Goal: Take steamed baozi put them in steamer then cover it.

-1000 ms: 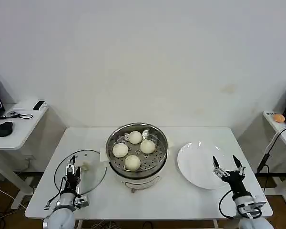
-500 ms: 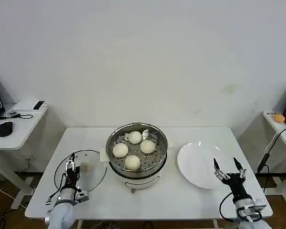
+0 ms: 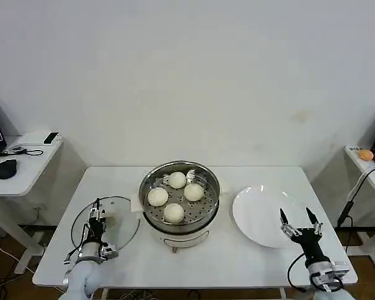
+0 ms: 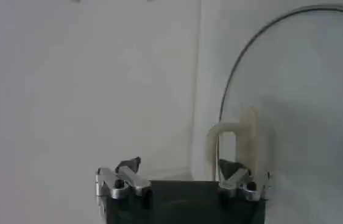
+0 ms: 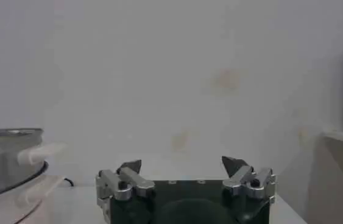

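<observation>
Four steamed baozi are sitting together on the perforated tray inside the steamer, which is standing uncovered at the middle of the white desk. The cover is lying flat on the desk just left of the steamer, its pale bar handle pointing up. The left hand is hovering low over the near side of that cover, its fingers spread apart and gripping nothing; in the left wrist view one fingertip is sitting close beside the handle while the other is raised above it with the wall behind, though whether the near one is touching the handle cannot be told. The right hand is waiting at the near right of the desk, fingers likewise spread wide and empty, poised over the near edge of a bare white plate that is lying just right of the steamer.
</observation>
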